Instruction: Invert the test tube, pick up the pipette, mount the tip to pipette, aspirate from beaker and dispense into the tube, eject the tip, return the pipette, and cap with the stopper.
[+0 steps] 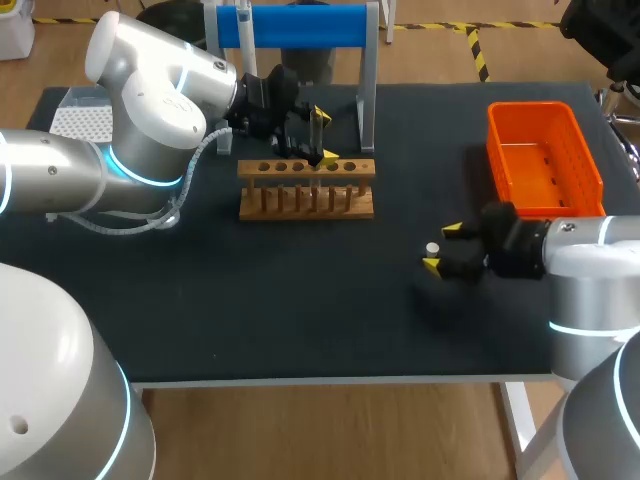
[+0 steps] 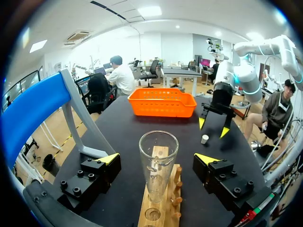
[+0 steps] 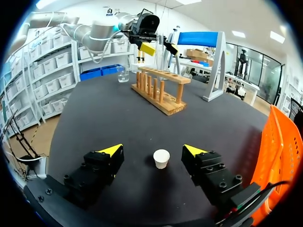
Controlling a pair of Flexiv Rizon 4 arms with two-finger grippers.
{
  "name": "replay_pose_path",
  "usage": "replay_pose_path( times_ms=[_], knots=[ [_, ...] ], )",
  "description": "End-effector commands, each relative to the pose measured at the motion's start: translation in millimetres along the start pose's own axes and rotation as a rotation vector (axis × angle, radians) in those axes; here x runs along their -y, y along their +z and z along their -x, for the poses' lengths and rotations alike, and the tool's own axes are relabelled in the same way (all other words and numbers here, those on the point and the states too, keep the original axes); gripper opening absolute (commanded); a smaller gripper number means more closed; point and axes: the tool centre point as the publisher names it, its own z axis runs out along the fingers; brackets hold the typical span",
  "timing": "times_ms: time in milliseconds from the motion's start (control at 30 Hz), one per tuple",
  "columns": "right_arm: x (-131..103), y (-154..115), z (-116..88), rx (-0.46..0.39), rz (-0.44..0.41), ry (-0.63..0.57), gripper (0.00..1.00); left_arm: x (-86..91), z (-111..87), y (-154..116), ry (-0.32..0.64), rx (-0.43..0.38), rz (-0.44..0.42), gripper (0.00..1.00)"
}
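While the black desk (image 1: 300, 330) carries everything, my left arm (image 1: 150, 100) comes in over its far left part and my right arm (image 1: 590, 250) lies low over its near right part. At the back stands the blue-topped pipette stand (image 1: 300, 25), and the orange basket (image 1: 545, 110) sits at the far right. Just in front of the stand is the wooden test tube rack (image 1: 306, 200). A small glass beaker (image 3: 123, 74) stands near the rack's end, under my left arm. The left jaws hang over the rack, spread wide. The glass test tube (image 2: 158, 163) stands upright in the rack between them, mouth up, with a clear gap to each finger. The white stopper (image 3: 161, 158) stands on the desk well apart from the rack. It is between the right jaws, which are also spread and touch it on neither side.
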Motion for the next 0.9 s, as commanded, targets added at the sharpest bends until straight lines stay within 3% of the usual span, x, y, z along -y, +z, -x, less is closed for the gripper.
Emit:
replay_pose_path(
  times_ms=[33,267,333,900],
  knots=[
    [0.8,8.3,1.1,0.01,0.0,0.002,0.77,0.3,1.2,-0.5,0.0,-0.005,0.002,1.0],
    [3.7,12.8,2.7,0.012,-0.008,0.01,0.63,0.3,1.2,-0.5,0.0,-0.005,0.002,1.0],
    [4.0,13.8,3.6,0.013,-0.01,0.012,0.47,0.3,1.2,-0.5,0.0,-0.005,0.002,1.0],
    [7.4,22.6,6.9,0.022,-0.021,0.017,0.46,0.3,1.2,-0.5,0.0,-0.005,0.002,1.0]
  ],
)
